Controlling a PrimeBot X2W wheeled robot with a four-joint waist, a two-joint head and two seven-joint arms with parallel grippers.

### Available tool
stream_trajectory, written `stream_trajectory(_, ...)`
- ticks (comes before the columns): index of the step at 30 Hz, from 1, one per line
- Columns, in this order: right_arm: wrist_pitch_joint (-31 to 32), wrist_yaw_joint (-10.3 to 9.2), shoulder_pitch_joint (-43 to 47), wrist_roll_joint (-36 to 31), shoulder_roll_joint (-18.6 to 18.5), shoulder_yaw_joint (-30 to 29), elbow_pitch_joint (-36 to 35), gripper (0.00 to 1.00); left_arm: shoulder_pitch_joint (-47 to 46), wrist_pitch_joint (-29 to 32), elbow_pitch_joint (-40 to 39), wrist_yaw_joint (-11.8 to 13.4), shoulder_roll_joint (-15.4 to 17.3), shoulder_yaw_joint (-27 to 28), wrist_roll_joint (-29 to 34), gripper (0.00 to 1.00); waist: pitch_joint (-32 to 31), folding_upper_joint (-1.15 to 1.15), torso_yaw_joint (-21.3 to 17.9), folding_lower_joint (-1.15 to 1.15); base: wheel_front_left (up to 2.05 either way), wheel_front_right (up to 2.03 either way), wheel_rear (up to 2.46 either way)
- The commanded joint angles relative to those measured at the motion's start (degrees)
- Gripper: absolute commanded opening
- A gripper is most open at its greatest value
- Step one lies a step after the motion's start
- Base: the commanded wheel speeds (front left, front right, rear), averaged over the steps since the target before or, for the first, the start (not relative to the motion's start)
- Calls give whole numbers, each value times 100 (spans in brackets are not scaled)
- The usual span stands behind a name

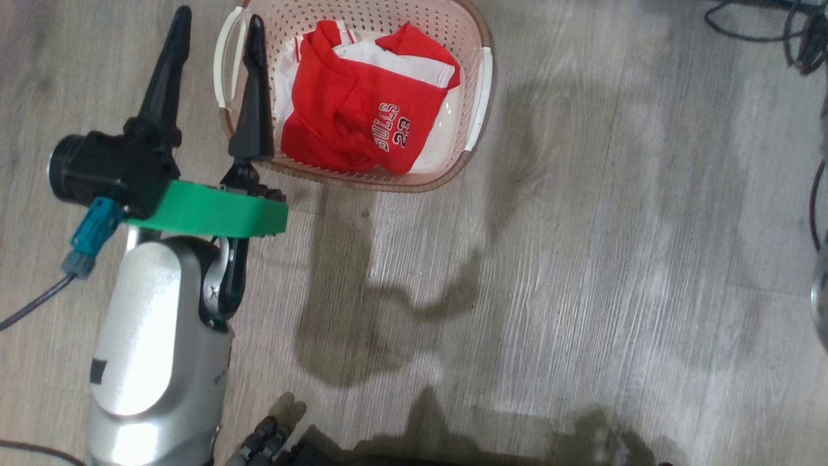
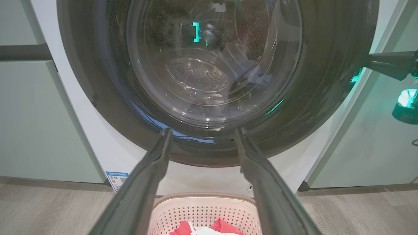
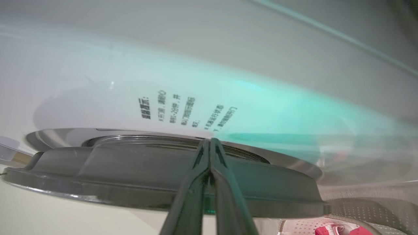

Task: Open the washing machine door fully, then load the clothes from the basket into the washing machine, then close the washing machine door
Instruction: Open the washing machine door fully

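Right gripper (image 3: 210, 140) is pressed together into one point, holding nothing, and that point sits right at the washing machine door (image 3: 130, 176), on the seam where its black rim meets the white front of the washing machine (image 2: 98, 143). From my right wrist the rim shows edge-on, running flat across, so my fingers lie crosswise to it, aimed into the seam rather than along it. Tucked behind the rim or only touching it? I cannot tell. From my left wrist the door looks shut or near enough, glass bowl facing me square, and my right finger comes in at the rim's right-hand edge. I take that as the opening side, so the right arm is the near one for this pull.

Left gripper (image 1: 220, 18) is spread wide and empty, hanging above the left edge of the basket (image 1: 388, 184), fingers pointing at the door's lower middle. The basket stands on the floor (image 1: 582, 259) close in front of the machine's foot, below the door, and the clothes (image 1: 349, 110) lie bunched inside it, well below my left fingers. Door first, clothes after
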Motion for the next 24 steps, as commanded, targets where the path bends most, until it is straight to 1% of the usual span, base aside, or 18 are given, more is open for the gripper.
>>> stream_trajectory(1,56,1,-245,-21,164,57,-172,0,-80,-29,-210,1,94,157,0,100,35,0,20,-1,0,0,0)
stream_trajectory(9,214,1,-645,-187,285,209,46,0,-162,-29,-198,16,87,114,-4,100,132,0,60,-1,0,0,0)
stream_trajectory(15,481,1,-801,-216,357,292,191,0,-197,-29,-184,48,86,68,-25,100,158,0,43,-1,0,0,0)
stream_trajectory(20,956,1,-687,-126,378,358,164,0,-171,-29,-112,56,86,43,-34,100,44,0,6,-1,0,0,0)
stream_trajectory(21,1185,1,-570,-67,368,379,108,0,-142,-29,-75,61,86,26,-38,100,-38,0,-8,-1,0,0,0)
stream_trajectory(24,1458,1,-351,-32,315,423,15,0,-91,-29,-9,62,86,-6,-41,100,-187,0,-3,-1,0,0,0)
